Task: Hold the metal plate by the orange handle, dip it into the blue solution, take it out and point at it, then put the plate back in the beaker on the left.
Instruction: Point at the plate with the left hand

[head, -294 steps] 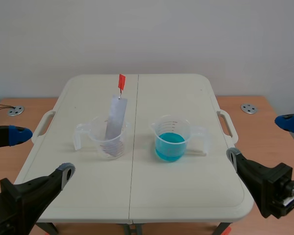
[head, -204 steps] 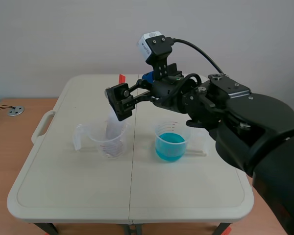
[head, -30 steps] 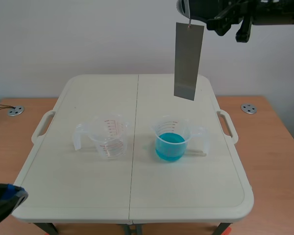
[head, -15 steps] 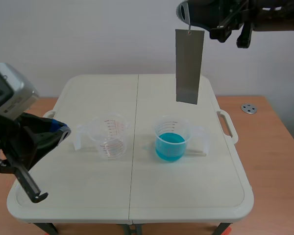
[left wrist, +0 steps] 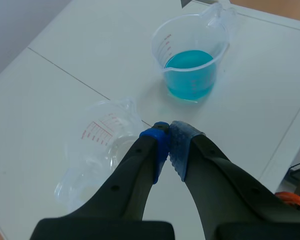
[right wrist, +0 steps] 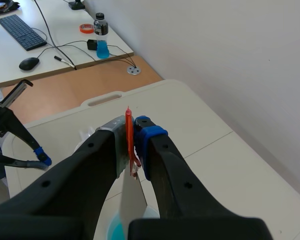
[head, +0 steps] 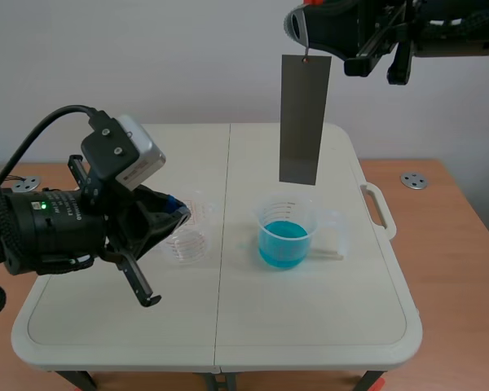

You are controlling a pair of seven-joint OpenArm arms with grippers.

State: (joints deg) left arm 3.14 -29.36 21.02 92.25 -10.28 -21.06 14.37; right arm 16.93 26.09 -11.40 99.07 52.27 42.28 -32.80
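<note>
Two clear beakers stand side by side on the table [head: 310,326]: the left beaker [left wrist: 102,145] is empty, and the right beaker [head: 285,230] is part-filled with blue solution [left wrist: 190,72]. The right tool [right wrist: 132,131] is raised high and clenched on the orange handle [right wrist: 128,116]. The metal plate [head: 303,120] therefore hangs straight down, its lower edge above the blue solution and apart from the rim. Gripping by the handle should keep the tool out of the liquid when the plate is lowered; the dip looks not yet made. The left tool [left wrist: 168,136] is clenched on nothing, low over the table just beside the left beaker — probably so placed to serve as a pointer once the plate comes out.
</note>
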